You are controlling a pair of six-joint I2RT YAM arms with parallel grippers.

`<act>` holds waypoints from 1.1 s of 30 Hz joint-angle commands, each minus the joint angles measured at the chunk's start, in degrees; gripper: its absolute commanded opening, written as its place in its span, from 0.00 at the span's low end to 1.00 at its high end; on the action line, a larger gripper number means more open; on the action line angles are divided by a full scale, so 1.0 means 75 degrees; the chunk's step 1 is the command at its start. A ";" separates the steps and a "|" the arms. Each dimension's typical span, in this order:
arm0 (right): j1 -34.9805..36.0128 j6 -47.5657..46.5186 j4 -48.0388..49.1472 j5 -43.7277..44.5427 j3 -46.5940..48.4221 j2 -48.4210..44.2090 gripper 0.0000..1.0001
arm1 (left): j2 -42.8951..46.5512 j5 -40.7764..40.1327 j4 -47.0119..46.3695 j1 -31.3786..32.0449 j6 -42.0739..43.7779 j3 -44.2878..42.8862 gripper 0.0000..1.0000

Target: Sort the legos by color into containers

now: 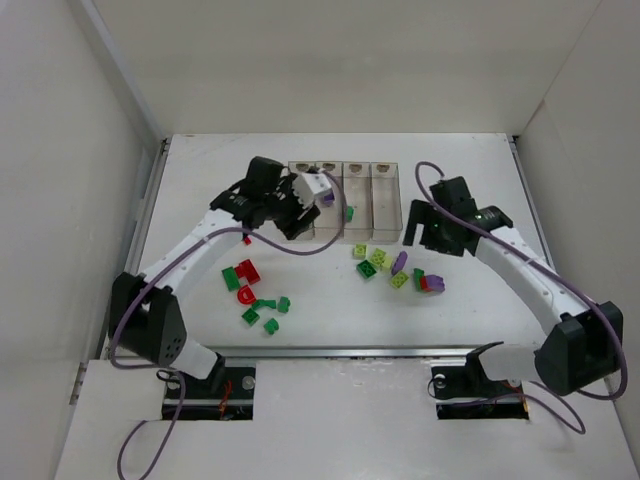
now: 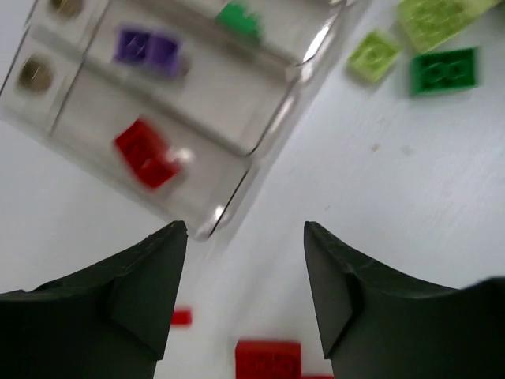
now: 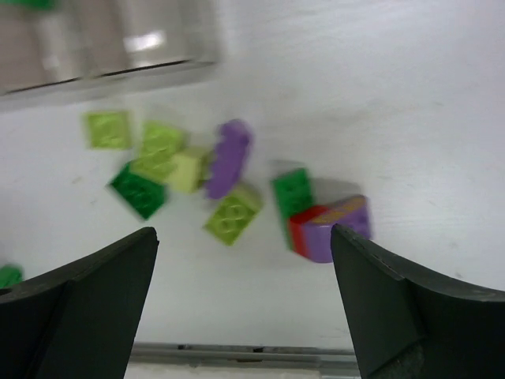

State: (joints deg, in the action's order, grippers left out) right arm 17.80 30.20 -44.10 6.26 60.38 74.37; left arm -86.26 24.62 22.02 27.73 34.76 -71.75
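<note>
- The table is white and flat, with plain white walls around it.
- The containers sit in a row at the far side, between the two arms.
- The left gripper hangs by the near corner of the containers. Its fingers are apart, with nothing between them.
- Ahead of its fingers and off to the left, a red brick lies in the end bin. Further ahead, a purple brick lies in the next bin and a green brick in the one after.
- Low in the gap between those fingers, a loose red brick lies on the table.
- The right gripper hangs over a small pile of legos. Its fingers are wide apart and hold nothing.
- Ahead of that gap lie a purple piece and a yellow-green brick. A red-and-purple lump lies close to the right finger.
- I think the step now is fetching the next brick.
- The left gripper should drop onto the loose red brick, pinch it and carry it to the bin with red.
- The right pile is crowded, so those fingers must pinch one brick without pushing the others.
</note>
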 commanded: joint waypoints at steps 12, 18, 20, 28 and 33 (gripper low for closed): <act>0.2244 -0.1658 0.1191 0.0010 0.3141 0.1767 0.95 | 0.0440 -0.2408 -0.0417 -0.2710 -0.0172 0.1925 0.75; 0.2244 -0.2138 0.1449 -0.0284 0.3305 0.1955 0.95 | -0.0803 -0.0671 0.0883 -0.3052 0.1175 0.0601 0.62; 0.2244 -0.2232 0.1450 -0.0284 0.3305 0.2037 0.95 | -0.0921 -0.0588 0.0780 -0.2912 0.1504 0.0601 0.64; 0.2244 -0.2385 0.1450 -0.0354 0.3305 0.2272 0.95 | -0.2127 -0.1349 0.0521 -0.2583 0.1705 0.0332 0.60; 0.2244 -0.2456 0.1450 -0.0354 0.3305 0.2272 0.95 | -0.2280 -0.1431 0.0427 -0.2654 0.1775 0.0332 0.58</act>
State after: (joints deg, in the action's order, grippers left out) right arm 34.54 12.99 -35.55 4.03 82.72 91.68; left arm -104.22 14.35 25.04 8.36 46.59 -67.48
